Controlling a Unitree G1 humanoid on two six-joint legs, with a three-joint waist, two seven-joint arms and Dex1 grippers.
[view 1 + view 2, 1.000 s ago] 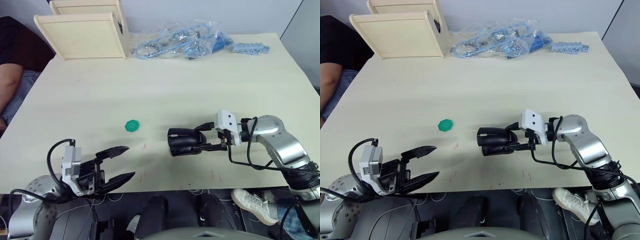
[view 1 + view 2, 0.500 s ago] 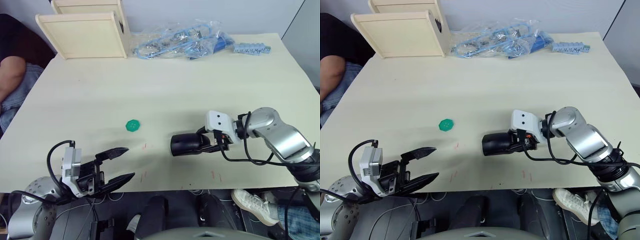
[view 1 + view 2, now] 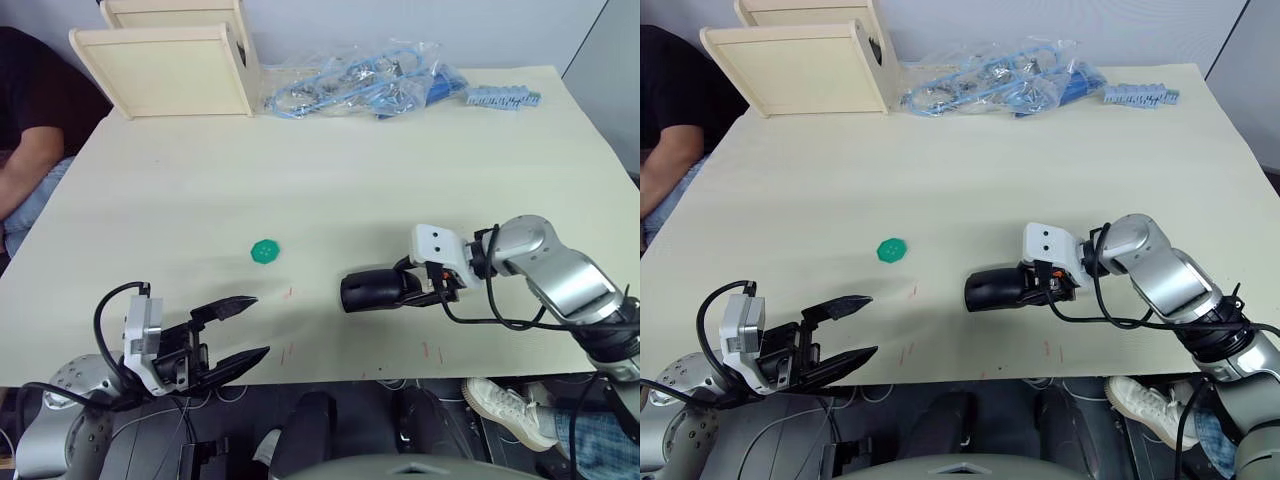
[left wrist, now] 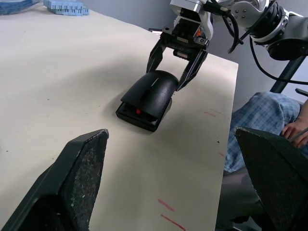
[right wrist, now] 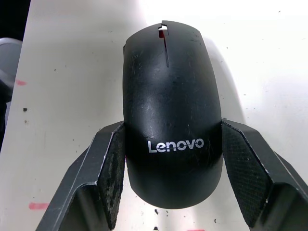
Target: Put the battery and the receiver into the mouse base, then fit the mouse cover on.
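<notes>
The counter (image 3: pixel 400 160) is a wide pale wooden surface. At its far edge there are two wooden trays (image 3: pixel 165 60) and a pile of clear bags with blue parts (image 3: pixel 360 85), all well apart from the work.

The mouse (image 3: pixel 372 290) lies near the front edge, right of the middle. The cover (image 5: pixel 171 110) sits on top of the base (image 4: pixel 139 114), of which a low black edge with a small red mark shows under the shell in the left wrist view. The shell is not seated yet, with an open gap over the base, so the fitting is still under way; the battery and receiver would be hidden inside.

The right hand (image 5: pixel 169 175) has its two fingers on both sides of the rear end of the mouse, at the white logo. The pads (image 5: pixel 115 168) lie close against the sides, so it seems to grip the mouse lightly.

The mouse is probably light, stiff and hollow. The glossy curved top is slippery, so the flat side walls are the better place to hold; a hard squeeze could pop the cover off.

The left hand (image 3: pixel 235 330) hovers at the front edge, fingers spread, holding nothing.

A small green disc (image 3: pixel 264 251) lies between the two hands, further back.
</notes>
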